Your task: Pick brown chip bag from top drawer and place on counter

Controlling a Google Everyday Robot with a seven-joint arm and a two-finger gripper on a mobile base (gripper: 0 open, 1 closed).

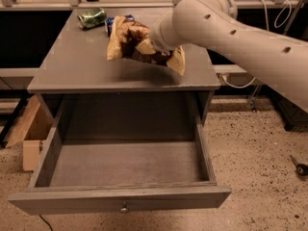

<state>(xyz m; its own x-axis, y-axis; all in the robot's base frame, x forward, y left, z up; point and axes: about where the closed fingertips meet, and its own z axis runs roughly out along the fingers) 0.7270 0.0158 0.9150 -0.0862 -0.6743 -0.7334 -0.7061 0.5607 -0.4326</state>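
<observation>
My jaws are clamped on the brown chip bag, holding it over the tabletop right of middle, toward the back edge. The top drawer stands open and empty, so I judge only setting down and letting go are left.

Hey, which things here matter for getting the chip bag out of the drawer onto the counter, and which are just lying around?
Part of the job:
brown chip bag, held by the gripper
counter, under the bag
top drawer, pulled open

Just lying about:
green can and blue can, at the counter's back edge
cardboard box, on the floor beside the cabinet
</observation>
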